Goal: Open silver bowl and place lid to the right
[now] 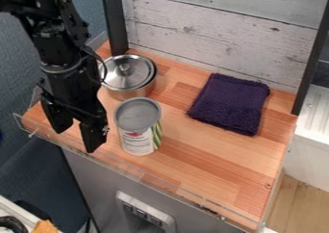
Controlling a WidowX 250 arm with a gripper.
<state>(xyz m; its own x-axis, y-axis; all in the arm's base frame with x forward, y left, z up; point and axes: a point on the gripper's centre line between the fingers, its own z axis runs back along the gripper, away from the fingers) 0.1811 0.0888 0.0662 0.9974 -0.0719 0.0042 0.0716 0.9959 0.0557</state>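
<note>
One wooden bench [212, 160] carries everything. One black arm [61, 54] hangs at the view's left, its end effector [76, 127] over the bench's left front part, fingers spread wide apart with nothing between them. One dark purple cloth [230, 103] lies folded towards the right rear. One can [137, 140] stands upright beside the end effector, grey on top; its single white label has a red mark, green stripes and print too small to read. Behind it sits one silver bowl [136, 93], its one lid [128, 72] on top.
</note>
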